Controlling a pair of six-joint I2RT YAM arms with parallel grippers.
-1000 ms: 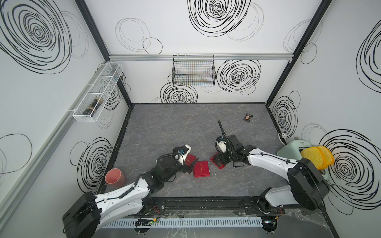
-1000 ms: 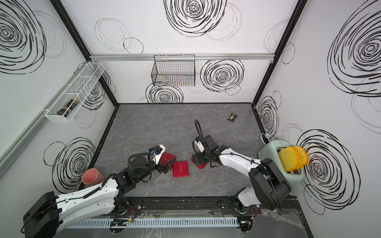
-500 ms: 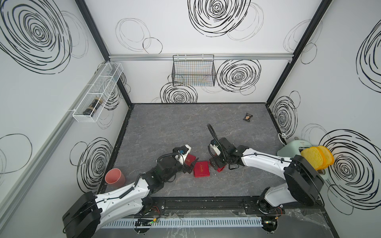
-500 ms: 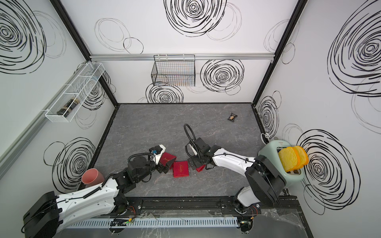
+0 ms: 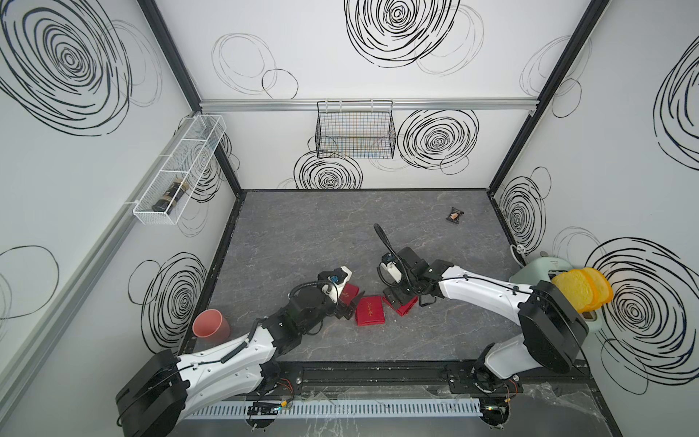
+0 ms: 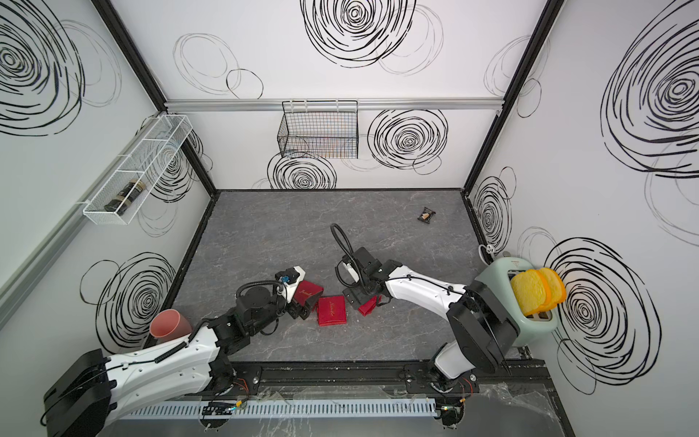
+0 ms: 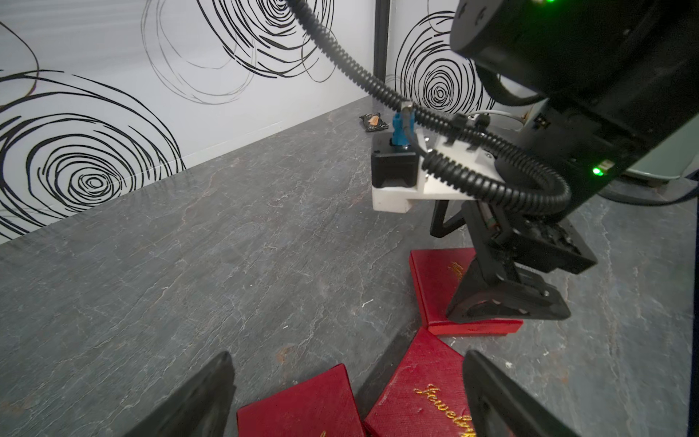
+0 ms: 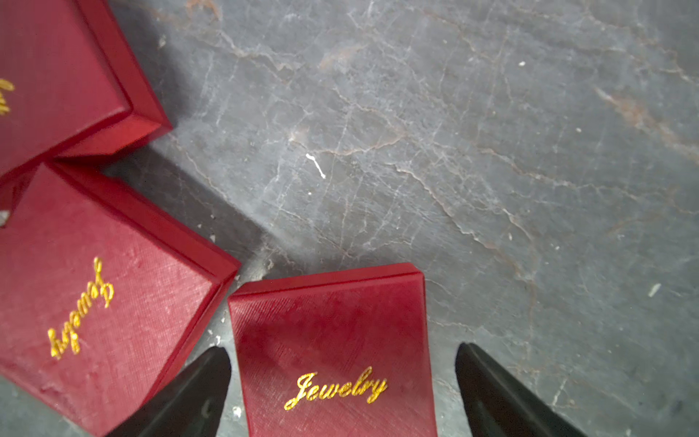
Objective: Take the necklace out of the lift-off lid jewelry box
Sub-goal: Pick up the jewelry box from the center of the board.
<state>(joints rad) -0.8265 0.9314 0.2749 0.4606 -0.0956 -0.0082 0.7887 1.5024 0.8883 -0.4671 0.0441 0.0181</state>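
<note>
Three small rectangular jewelry boxes of crimson, linen-grained card lie in a loose row on the grey, marble-veined tabletop [image 5: 302,234]. All three have their lids on, so the necklace is hidden in every view, and which box holds it cannot be told.

The right gripper [image 8: 342,350] stands over the right-hand box [image 8: 333,333], its smooth black wedge-shaped fingers [image 8: 181,401] spread wide on either side of the lid and not clamped on it. The middle box [image 8: 94,302] lies just beside it, corner almost to corner. The left-hand box [image 8: 56,75] meets the middle box's far edge.

The right wrist view shows the lettering sharply: "Jewelry" in raised gold script on the right-hand box, and the same word upside down on the middle box. In both top views it is no more than a thin gold squiggle.

The left gripper [image 7: 347,355] is low over the gap between the left-hand and middle boxes, with its matte black fingers [image 7: 196,397] wide apart and holding nothing. Its wrist view shows the right arm's ribbed black cable hose [image 7: 472,170] and, far back by the wall, a crumpled dark wrapper [image 7: 372,122].

The top views add a salmon-pink plastic cup [image 5: 211,325] at the table's left edge.
</note>
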